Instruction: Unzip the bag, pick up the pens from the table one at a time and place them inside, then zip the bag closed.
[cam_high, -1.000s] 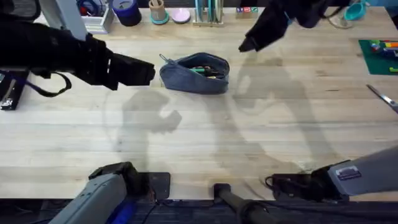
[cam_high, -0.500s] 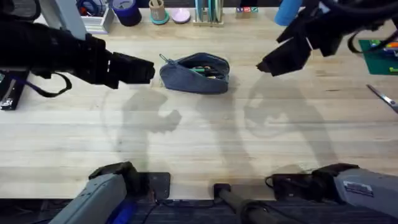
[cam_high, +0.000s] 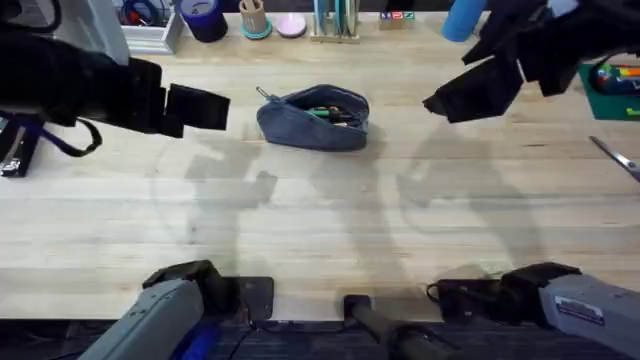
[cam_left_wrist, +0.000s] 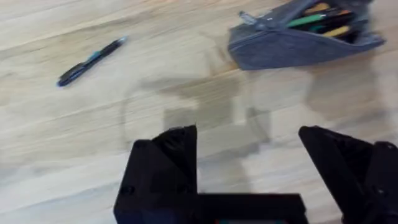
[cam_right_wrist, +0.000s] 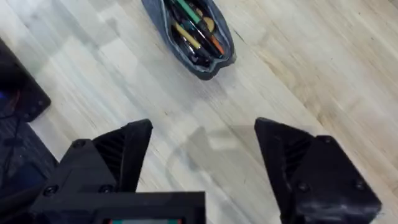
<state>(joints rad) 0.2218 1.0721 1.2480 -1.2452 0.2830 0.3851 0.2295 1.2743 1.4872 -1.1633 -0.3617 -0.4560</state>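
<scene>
1. The left gripper (cam_high: 205, 108) hangs above the table (cam_high: 320, 230), its black fingers spread wide with nothing between them. It points toward the bag and stops short of it, a strip of bare wood lying between fingertips and fabric.

2. In the left wrist view a dark pen (cam_left_wrist: 92, 60) with a blue band lies flat on the wood, ahead of the left gripper (cam_left_wrist: 249, 162) and off to the side away from the bag, well apart from both.

3. The bag (cam_high: 313, 118), a blue-grey pouch, sits between the two grippers, nearer the left one. Its zipper is undone and its mouth gapes upward. The pull tab (cam_high: 265, 95) sticks out at the end facing the left gripper.

4. Inside the open bag (cam_right_wrist: 189, 34), the right wrist view shows several pens lying lengthwise: green, yellow, orange and dark ones.

5. The right gripper (cam_high: 470, 95) hovers high on the far side of the bag, well apart from it. Its fingers are spread wide and hold nothing; in its own wrist view the right gripper (cam_right_wrist: 199, 162) has bare wood showing between the two fingers.

6. Past the right gripper, a green mat (cam_high: 610, 88) lies at the table's edge, and scissors (cam_high: 618, 158) rest on the wood just beside it.
</scene>
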